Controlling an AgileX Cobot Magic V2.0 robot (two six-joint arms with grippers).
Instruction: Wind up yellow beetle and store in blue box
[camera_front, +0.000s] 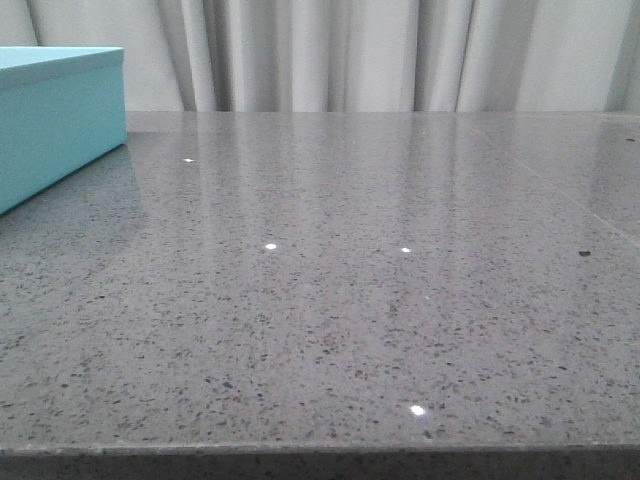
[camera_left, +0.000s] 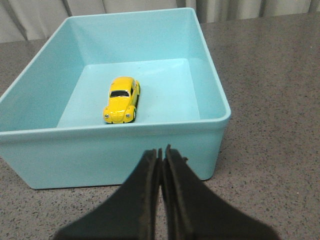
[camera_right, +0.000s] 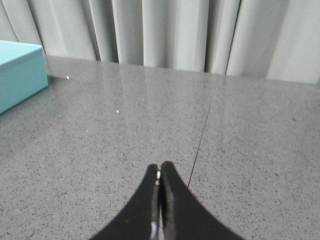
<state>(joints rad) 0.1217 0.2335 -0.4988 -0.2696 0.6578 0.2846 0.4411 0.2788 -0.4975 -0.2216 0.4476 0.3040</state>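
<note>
The yellow beetle (camera_left: 121, 100) rests on its wheels on the floor of the blue box (camera_left: 210, 80), near the middle. My left gripper (camera_left: 161, 150) hangs outside the box, above the table, its fingers pressed together with nothing between them. In the front view only a corner of the blue box (camera_front: 55, 115) shows at the far left, and neither arm appears there. My right gripper (camera_right: 159, 166) is shut and empty over bare table, with the blue box (camera_right: 20, 72) well away from it.
The surface is a grey speckled stone table (camera_front: 350, 300) with its front edge near the bottom of the front view. A thin seam (camera_right: 202, 135) runs across it by the right gripper. Grey curtains (camera_front: 380, 50) hang behind the table.
</note>
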